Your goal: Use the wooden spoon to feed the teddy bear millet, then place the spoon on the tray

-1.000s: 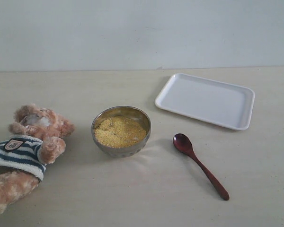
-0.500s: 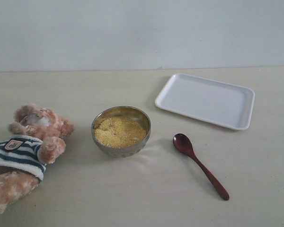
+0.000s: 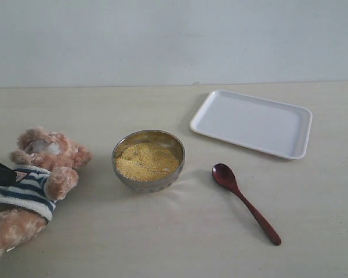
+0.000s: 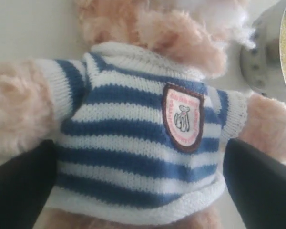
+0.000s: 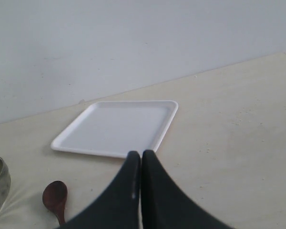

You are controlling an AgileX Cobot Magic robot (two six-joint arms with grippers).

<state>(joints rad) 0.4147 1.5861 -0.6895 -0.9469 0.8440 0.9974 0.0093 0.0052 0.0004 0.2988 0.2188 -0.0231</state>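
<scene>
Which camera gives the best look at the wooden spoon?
The exterior view: the whole spoon lies in sight, from scoop end to handle tip. The right wrist view catches only its scoop end at the picture's edge, and the left wrist view shows none of it.

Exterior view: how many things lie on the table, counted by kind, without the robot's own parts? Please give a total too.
Fluffy light-brown plush teddy bear in a striped shirt: 1
Round silvery metal bowl holding yellow millet: 1
Slim dark reddish-brown wooden spoon: 1
Flat white rectangular tray: 1
Total: 4
</scene>
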